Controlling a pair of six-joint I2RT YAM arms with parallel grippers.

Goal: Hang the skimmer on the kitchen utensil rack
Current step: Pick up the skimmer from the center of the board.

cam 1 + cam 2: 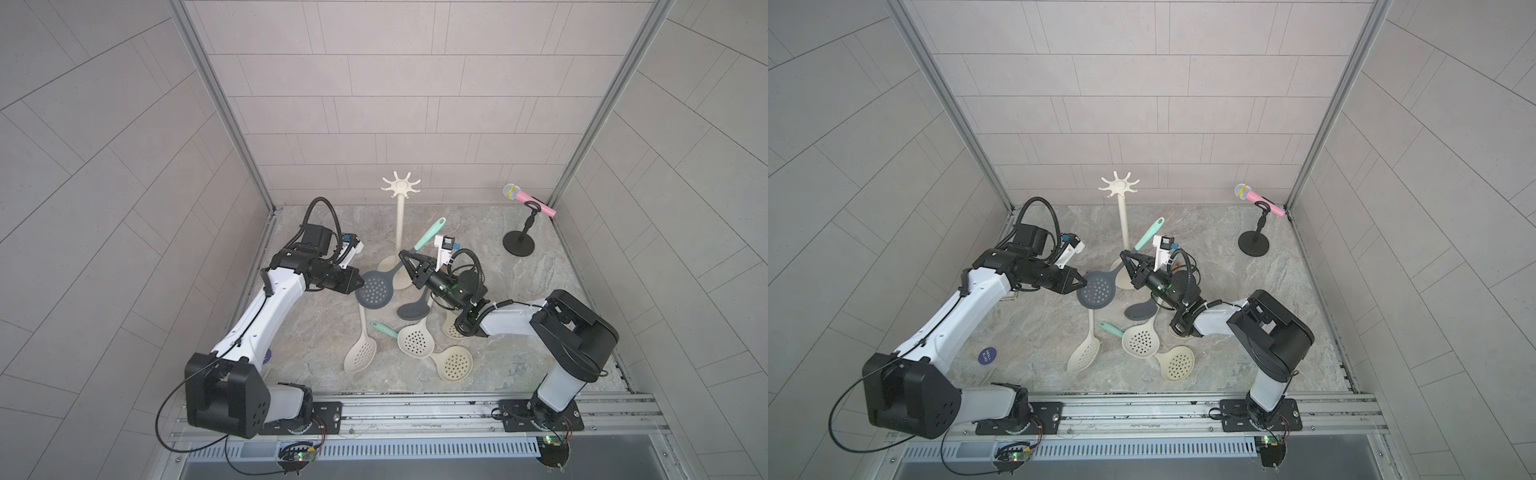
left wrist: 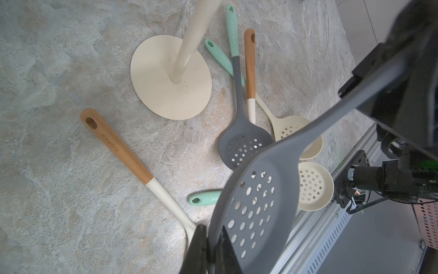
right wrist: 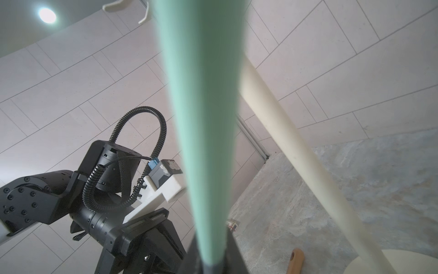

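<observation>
Far left first: pinching the rim of the perforated grey head of the skimmer (image 1: 374, 291) with the left gripper (image 1: 360, 283), jaws pressed together on it. Holding that skimmer in the air over the middle of the worktop (image 1: 324, 332), just in front of the kitchen utensil rack (image 1: 400, 187), with the mint handle slanting up toward the back edge.

A touch further right: clamped tight by the right gripper (image 1: 405, 254) at the neck, right at the grey-to-mint joint. A two-handed hold, so most likely a handover.

To do it well:
- Let go with the left gripper first and grip firmly with the right.
- Tip the handle upright and raise its end above the crown.
- Slip the hanging hole over one curved hook; all hooks look bare.
- Check the hole before lowering, which can be made out from above.
- Mind the pole, just beside the handle in the right wrist view and probably easy to nudge.

Below, toward the front edge: a heap of spare skimmers (image 1: 415, 341), so no dipping low.

Far right, back corner: a pink microphone (image 1: 528, 199) on a short black stand (image 1: 518, 243), well apart and no bother.
</observation>
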